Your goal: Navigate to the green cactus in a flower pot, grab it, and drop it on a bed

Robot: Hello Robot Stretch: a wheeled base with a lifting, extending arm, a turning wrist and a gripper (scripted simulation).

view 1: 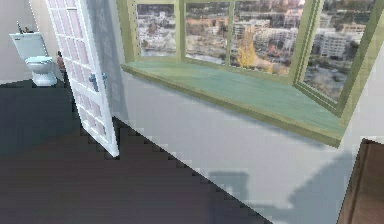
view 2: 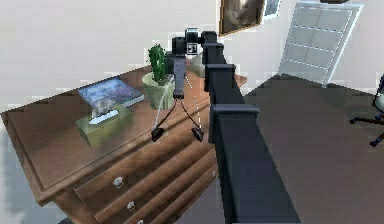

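Green and spiny, the cactus (view 2: 157,58) stands upright in a pale flower pot (view 2: 157,90) on top of a brown wooden dresser (view 2: 50,145), toward the side by the wall. To the left of the pot in the arm side view lie a flat blue-grey book (view 2: 110,95) and a green box (view 2: 100,128). The dark arm (view 2: 235,140) rises from the bottom edge. The gripper (view 2: 177,132) sits by the pot, its thin fingers (view 2: 160,128) showing against the drawer fronts. The jaws stand open and hold nothing. Ahead, a bay window (view 1: 250,35) with a green sill (view 1: 240,95) looks over a city, and a white door (view 1: 85,70) stands beside a toilet (view 1: 40,65).
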